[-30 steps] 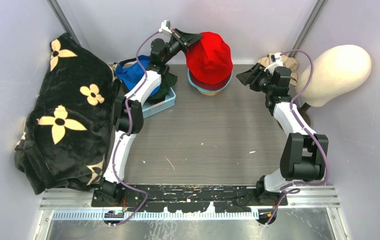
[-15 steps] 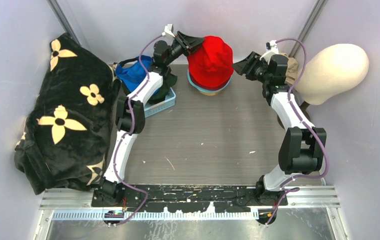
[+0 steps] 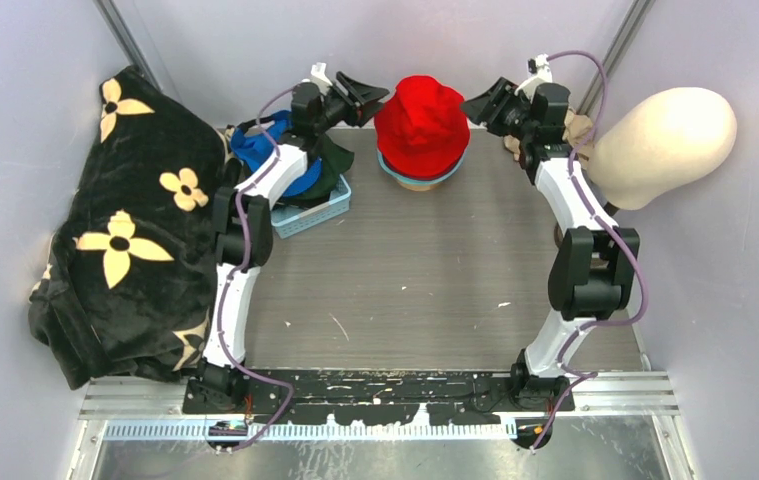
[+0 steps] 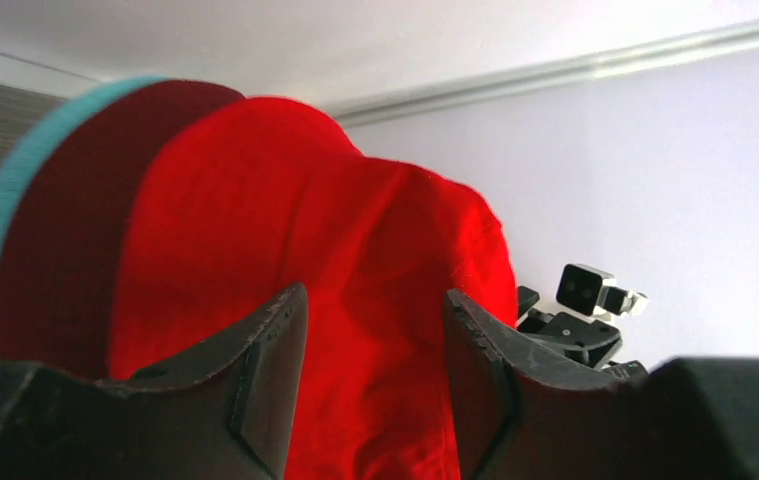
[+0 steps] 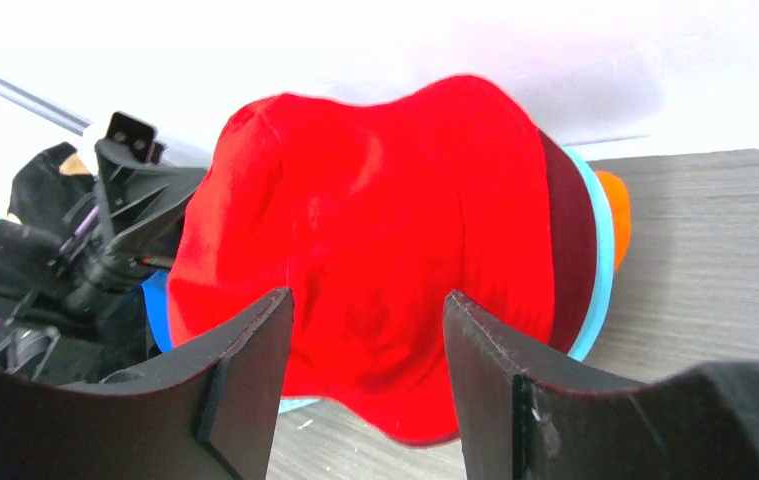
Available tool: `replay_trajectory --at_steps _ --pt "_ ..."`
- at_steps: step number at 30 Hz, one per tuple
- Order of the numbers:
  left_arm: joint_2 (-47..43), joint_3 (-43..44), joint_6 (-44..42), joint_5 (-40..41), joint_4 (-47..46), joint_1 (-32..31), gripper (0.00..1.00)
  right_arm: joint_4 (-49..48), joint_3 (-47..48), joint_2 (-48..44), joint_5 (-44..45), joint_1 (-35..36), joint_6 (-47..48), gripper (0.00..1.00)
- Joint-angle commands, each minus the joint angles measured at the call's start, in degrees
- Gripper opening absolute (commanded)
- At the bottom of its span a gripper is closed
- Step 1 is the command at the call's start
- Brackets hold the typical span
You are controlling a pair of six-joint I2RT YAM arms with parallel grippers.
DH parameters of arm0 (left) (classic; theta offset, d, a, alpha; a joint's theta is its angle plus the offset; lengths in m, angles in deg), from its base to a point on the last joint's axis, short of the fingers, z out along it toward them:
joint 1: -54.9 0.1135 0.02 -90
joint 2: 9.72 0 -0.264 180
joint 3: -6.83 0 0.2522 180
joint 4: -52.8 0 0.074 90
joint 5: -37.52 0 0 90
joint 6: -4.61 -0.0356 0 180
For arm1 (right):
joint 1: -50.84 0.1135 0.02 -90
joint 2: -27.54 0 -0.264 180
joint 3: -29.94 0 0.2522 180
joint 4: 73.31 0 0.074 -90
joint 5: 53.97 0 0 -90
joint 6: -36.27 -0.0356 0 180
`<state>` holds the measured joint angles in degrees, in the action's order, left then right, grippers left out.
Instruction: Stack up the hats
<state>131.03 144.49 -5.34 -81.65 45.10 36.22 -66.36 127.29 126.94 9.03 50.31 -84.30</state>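
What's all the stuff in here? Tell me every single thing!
red hat: one, red, top of the pile, back middle
teal hat: one, teal, under the red one, rim showing
orange hat: one, orange, bottom of the pile, edge showing
blue cap: one, blue, in the basket
green cap: one, dark green, beside the blue cap
basket: one, light blue, back left
blanket: one, black with cream flowers, left
head shape: one, cream, right
cloth: one, beige, back right
table: one, grey
left pincer: black, open, beside the red hat
right pincer: black, open, opposite side
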Motion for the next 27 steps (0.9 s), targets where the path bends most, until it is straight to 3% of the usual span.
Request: replay_trajectory --at_steps 1,13,27 --pt "-10.3 -2.8 -6.2 2.1 2.9 3.1 0.53 -0.9 8.5 5.0 0.0 0.1 -2.1 0.62" --pt "-16.8 -12.5 -8.9 1.0 4.7 5.1 0.53 0.6 31.7 25.9 -4.5 -0.1 -9.4 0.62" --pt "-16.5 -17.8 -11.7 -0.7 2.0 5.1 0.54 -7.8 29.5 31.0 -9.8 -2.8 -15.3 0.61"
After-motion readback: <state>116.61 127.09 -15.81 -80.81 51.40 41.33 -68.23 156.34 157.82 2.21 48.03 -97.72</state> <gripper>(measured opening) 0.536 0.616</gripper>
